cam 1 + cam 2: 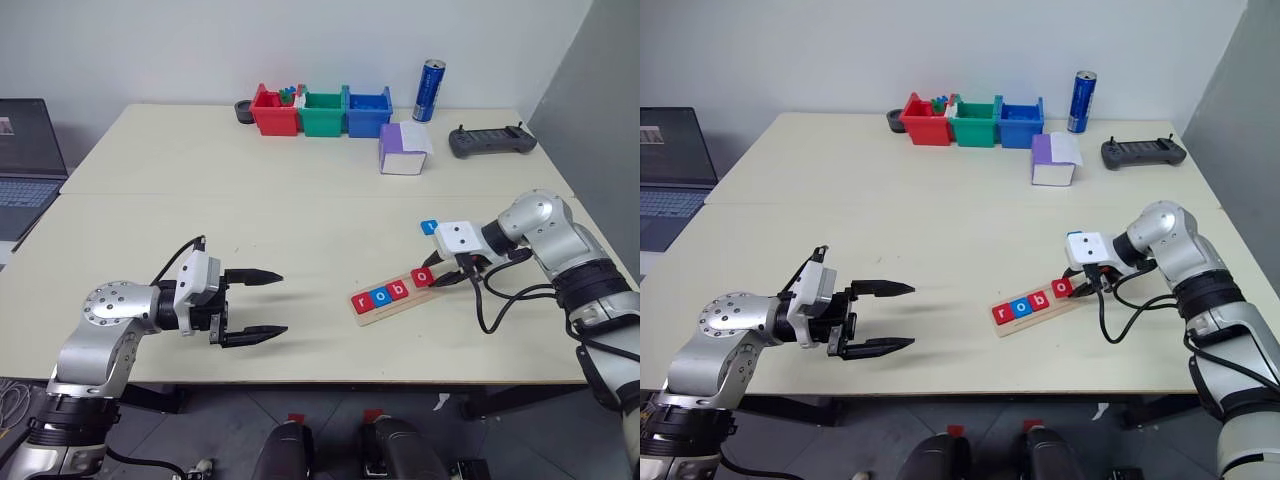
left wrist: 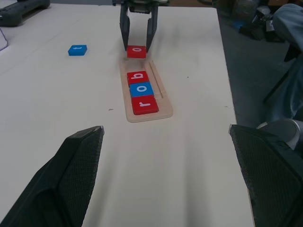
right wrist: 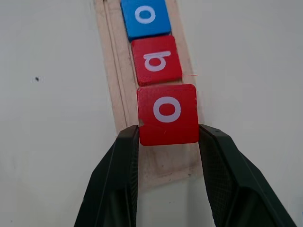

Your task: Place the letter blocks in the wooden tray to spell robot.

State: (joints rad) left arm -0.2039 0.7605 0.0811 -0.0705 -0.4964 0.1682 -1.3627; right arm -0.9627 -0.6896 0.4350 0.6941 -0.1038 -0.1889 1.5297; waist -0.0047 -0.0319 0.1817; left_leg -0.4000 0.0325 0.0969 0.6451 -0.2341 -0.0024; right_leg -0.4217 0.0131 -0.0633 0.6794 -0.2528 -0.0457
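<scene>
Right gripper pinching red "o" tile over wooden tray (free end, beside "b"), left gripper spread, empty, near table's front edge

Robotics lab or test room: pale counter against a bare white wall, open laptop alongside, handheld controller, drink can, and red, green and blue parts bins.

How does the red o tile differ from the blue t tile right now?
The red o tile is gripped between the right gripper's fingers over the wooden tray, next to the b; the blue t tile lies loose on the table, off the tray. One is red, one blue. Both are small squares with white letters.
</scene>
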